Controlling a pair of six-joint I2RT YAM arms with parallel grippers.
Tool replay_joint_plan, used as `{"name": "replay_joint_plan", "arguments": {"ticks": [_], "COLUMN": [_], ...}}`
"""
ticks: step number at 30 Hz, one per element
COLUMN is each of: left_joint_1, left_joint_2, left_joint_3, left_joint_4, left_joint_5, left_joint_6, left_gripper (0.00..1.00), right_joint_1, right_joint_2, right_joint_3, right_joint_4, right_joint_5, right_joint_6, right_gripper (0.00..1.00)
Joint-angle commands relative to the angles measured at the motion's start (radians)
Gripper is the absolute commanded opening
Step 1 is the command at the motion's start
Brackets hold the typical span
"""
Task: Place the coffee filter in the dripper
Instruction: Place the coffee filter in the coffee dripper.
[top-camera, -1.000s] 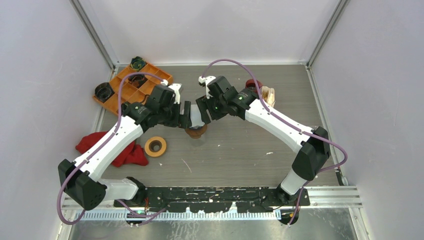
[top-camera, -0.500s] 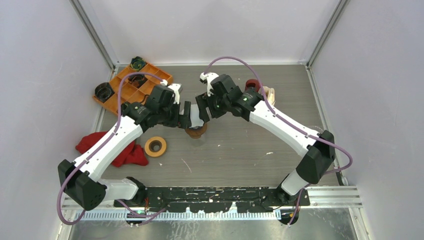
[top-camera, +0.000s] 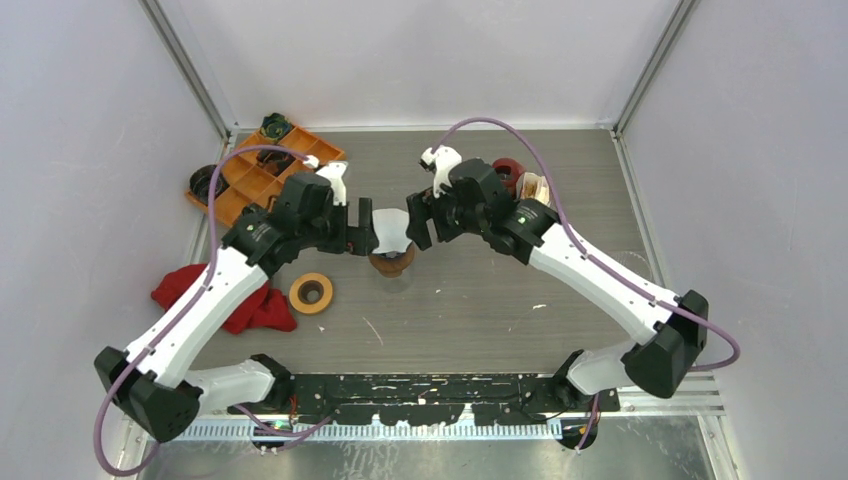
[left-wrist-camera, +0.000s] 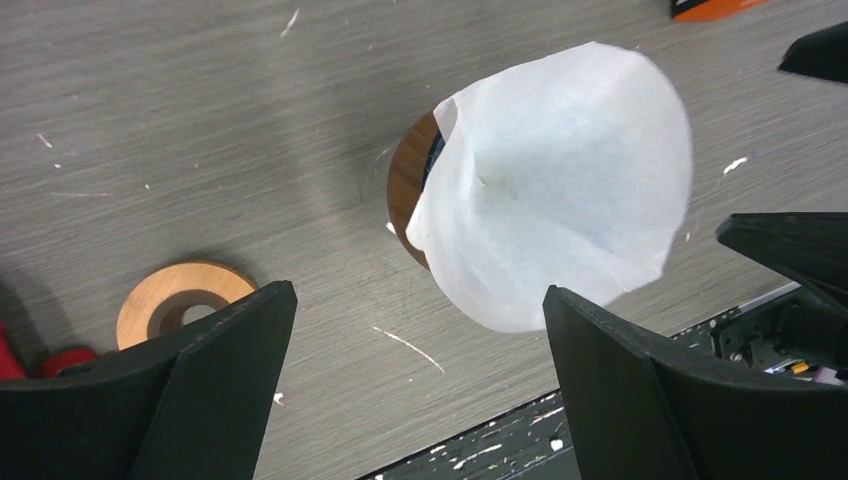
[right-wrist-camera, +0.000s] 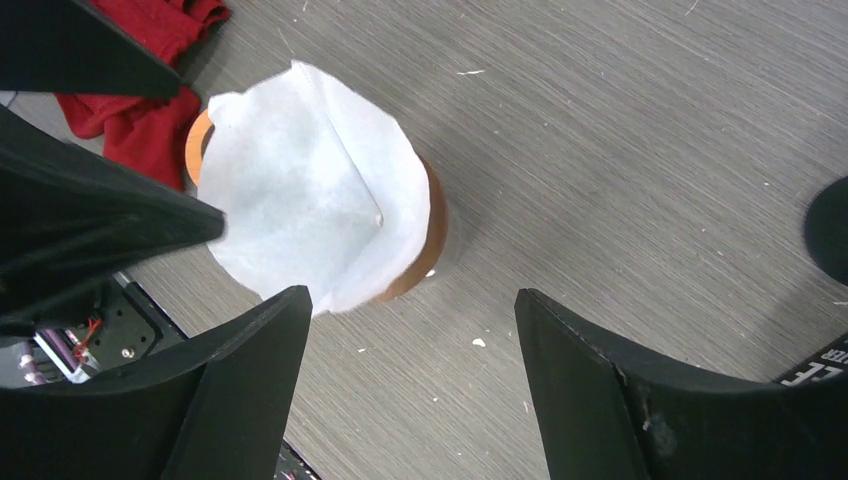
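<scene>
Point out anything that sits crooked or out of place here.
The coffee filter sits lopsided in the dripper: it leans to one side, leaving the brown rim bare on the other. The left gripper and right gripper are both open, not gripping it.

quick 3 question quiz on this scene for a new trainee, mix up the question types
1. True or false: the left gripper is clamped on the coffee filter.
2. Multiple choice: what lies on the table right beside the red cloth? A) a wooden ring B) a spoon C) a kettle
3. Fill in the blank: the white filter rests in the brown ____.

Key
1. False: it is open and clear of the filter, as is the right gripper.
2. A
3. dripper
</scene>
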Motion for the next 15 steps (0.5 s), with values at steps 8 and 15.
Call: {"name": "replay_joint_plan", "arguments": {"ticks": [8,15], "left_joint_1": [0.005,0.006], "left_joint_2": [-0.234,-0.337], "left_joint_3": [-0.059,-0.137], "left_joint_4": [0.161,0.276], "left_joint_5": [-0.125,-0.229], "left_joint_6": [0.054,0.177], "left_gripper": [0.99,0.99], "right_joint_1": [-0.001,0.001], "right_joint_2": [-0.263,-0.321], "right_joint_3": [-0.305,-0.563], "right_joint_4": [0.309,0.541], "right_joint_5": [0.008,-0.077], "right_joint_6": [-0.056,-0.079], "right_gripper": [0.81,0.75]}}
